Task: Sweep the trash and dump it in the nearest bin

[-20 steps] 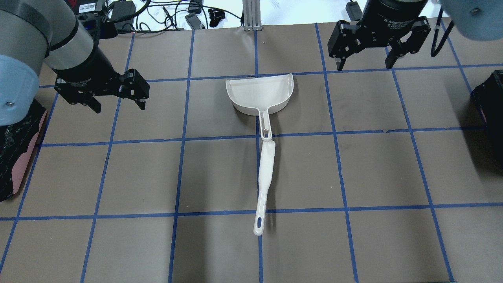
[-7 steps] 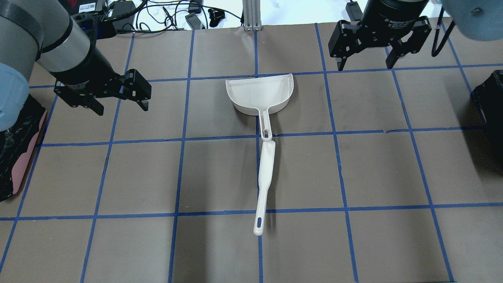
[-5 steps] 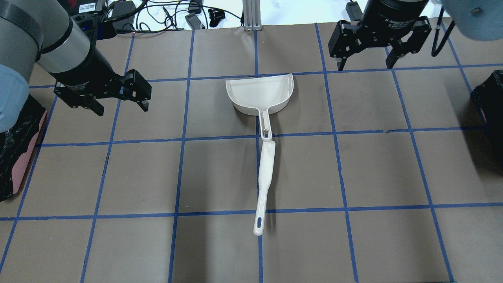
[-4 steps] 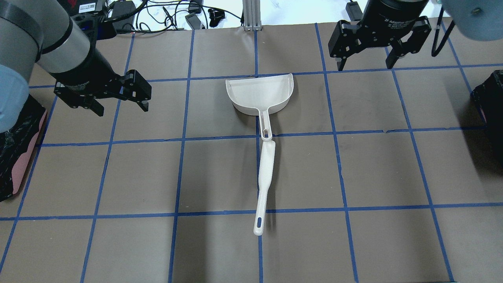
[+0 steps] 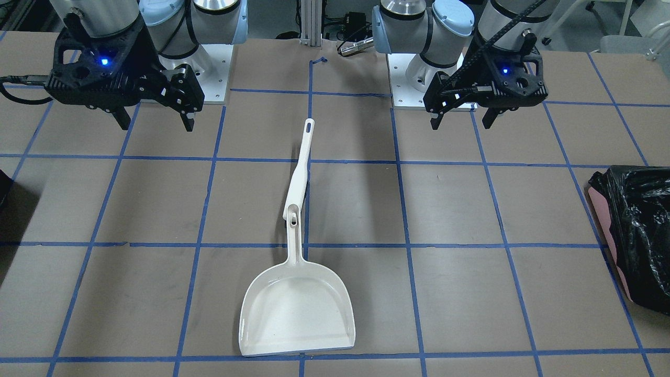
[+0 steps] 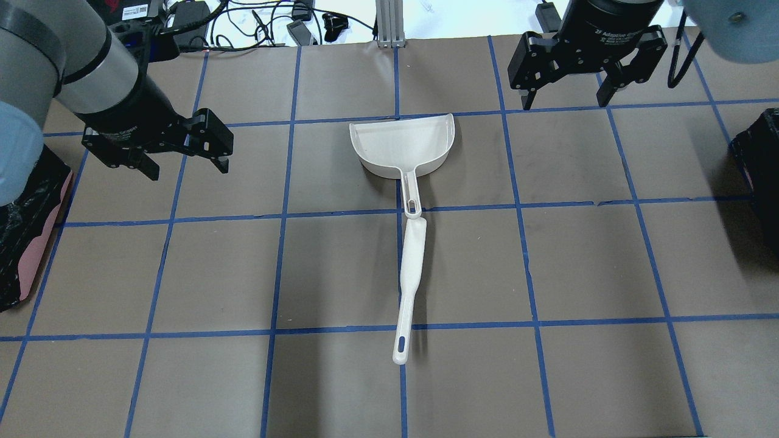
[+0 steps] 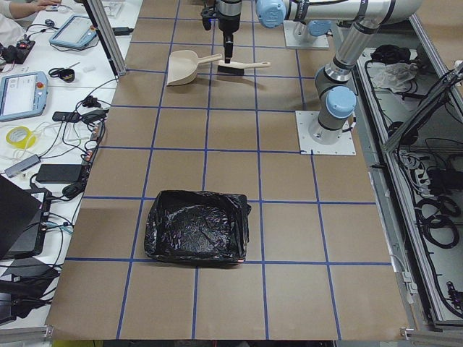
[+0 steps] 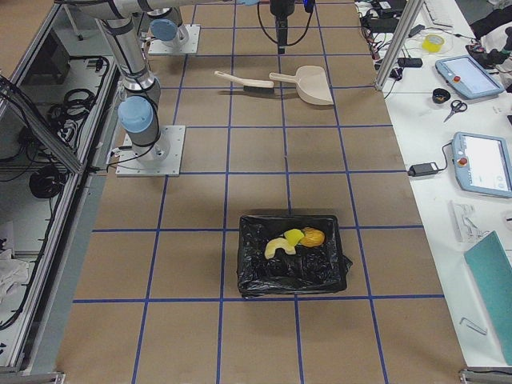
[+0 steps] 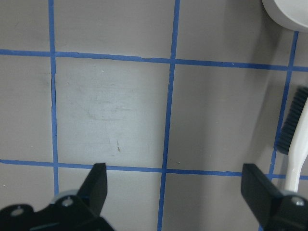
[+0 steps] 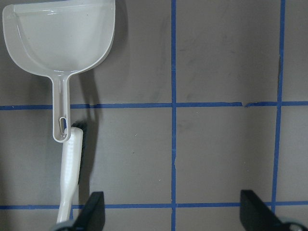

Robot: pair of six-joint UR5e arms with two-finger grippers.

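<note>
The trash lies inside the black-lined bin [image 8: 292,260] at my right end of the table: a pale yellow curved slice [image 8: 276,246], a yellow-and-green wedge [image 8: 294,237] and an orange-brown lump [image 8: 312,238]. The white dustpan [image 6: 405,146] lies empty at the table's middle, with the white brush [image 6: 409,274] lying in line with its handle. My left gripper [image 6: 185,170] is open and empty, hovering left of the dustpan. My right gripper [image 6: 565,102] is open and empty, hovering to the dustpan's far right.
A second black-lined bin [image 7: 195,228] with a pink side stands at my left end and holds nothing that I can see; it also shows in the overhead view [image 6: 24,237]. Cables and devices lie beyond the table's far edge [image 6: 255,24].
My left gripper has drifted slightly nearer to me. The right gripper, the dustpan and the brush have not moved.
</note>
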